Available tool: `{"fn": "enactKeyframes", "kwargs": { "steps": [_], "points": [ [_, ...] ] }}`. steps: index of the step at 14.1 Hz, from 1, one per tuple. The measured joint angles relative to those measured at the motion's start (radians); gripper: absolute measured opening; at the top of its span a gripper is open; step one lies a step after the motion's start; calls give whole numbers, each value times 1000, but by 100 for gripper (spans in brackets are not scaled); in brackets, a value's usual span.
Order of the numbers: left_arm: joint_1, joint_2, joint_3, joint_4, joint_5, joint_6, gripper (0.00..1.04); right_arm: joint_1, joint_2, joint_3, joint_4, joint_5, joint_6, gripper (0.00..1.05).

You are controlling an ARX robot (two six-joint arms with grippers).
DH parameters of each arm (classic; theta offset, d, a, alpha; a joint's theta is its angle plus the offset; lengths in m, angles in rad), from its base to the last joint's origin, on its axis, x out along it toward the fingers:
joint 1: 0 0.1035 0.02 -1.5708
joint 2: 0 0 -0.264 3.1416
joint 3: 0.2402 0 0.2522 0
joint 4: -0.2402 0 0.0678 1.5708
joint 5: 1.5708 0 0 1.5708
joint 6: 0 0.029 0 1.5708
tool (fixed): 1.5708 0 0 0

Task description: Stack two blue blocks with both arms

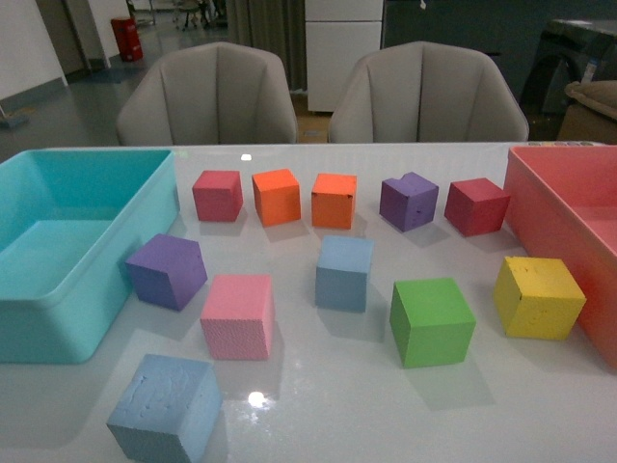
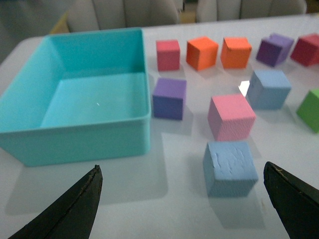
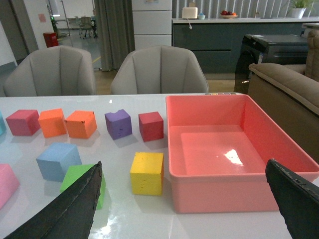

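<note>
Neither arm shows in my front view, so I go by the wrist cameras. Left pincer (image 2: 182, 167) is spread wide, nothing held; its two black fingers (image 2: 75, 206) frame the table (image 1: 337, 415) with the near blue block (image 2: 230, 168) lying between them, not touched. That block sits at the table's front edge on my left (image 1: 164, 407), just in front of the pink cube (image 1: 238, 315) and near the teal bin (image 1: 87, 328). The second blue block (image 1: 343, 273) is mid-table, well apart from the first, right of the pink cube and left of the green cube (image 1: 432, 320); both blues rest flat on the table, unstacked. Right pincer (image 3: 183, 163) is also wide and holding nothing, facing the pink bin (image 3: 219, 191) and the yellow cube (image 3: 147, 173) just beside it; the second blue block shows there too. A purple cube (image 1: 166, 271) sits close to the teal bin's wall. The back row – red, two orange, purple, dark red cubes – stands apart from both blues.
</note>
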Motion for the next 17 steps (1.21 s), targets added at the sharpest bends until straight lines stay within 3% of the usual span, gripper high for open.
{"fn": "enactKeyframes", "kwargs": {
  "steps": [3, 7, 11, 14, 17],
  "points": [
    [-175, 350, 33, 339, -94, 2, 98, 0, 0, 0, 0, 0, 0, 98],
    [-265, 934, 178, 709, -105, -54, 98, 0, 0, 0, 0, 0, 0, 98],
    [-323, 1373, 334, 655, -133, -108, 98, 0, 0, 0, 0, 0, 0, 98],
    [-305, 1419, 382, 613, -150, -117, 98, 0, 0, 0, 0, 0, 0, 98],
    [-275, 1427, 383, 560, -101, -151, 98, 0, 0, 0, 0, 0, 0, 98]
  ]
}}
